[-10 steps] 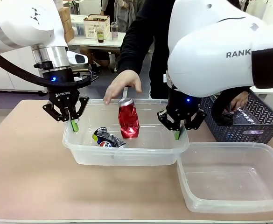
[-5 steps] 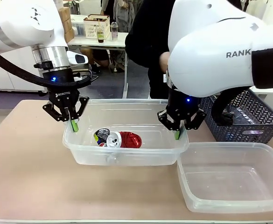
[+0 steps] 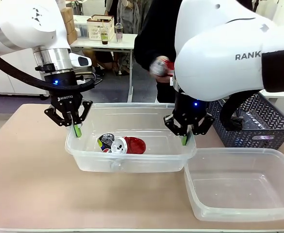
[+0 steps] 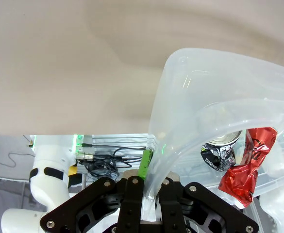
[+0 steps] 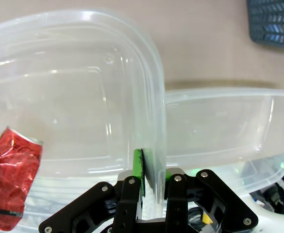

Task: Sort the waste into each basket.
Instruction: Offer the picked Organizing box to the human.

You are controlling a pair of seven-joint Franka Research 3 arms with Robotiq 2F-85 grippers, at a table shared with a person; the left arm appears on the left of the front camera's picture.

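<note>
Left pincer (image 3: 76, 130) clenched on tub (image 3: 132, 162) rim, centre-left; right pincer (image 3: 184, 140) clenched on opposite rim. Right pincer points almost straight down, left one is tilted. Red can (image 3: 134, 144) and dark can (image 3: 105, 141) lie inside, between pincers.

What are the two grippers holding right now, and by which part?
Both hold one clear tub: the left gripper pinches its left end wall, the right gripper its right end wall.
</note>
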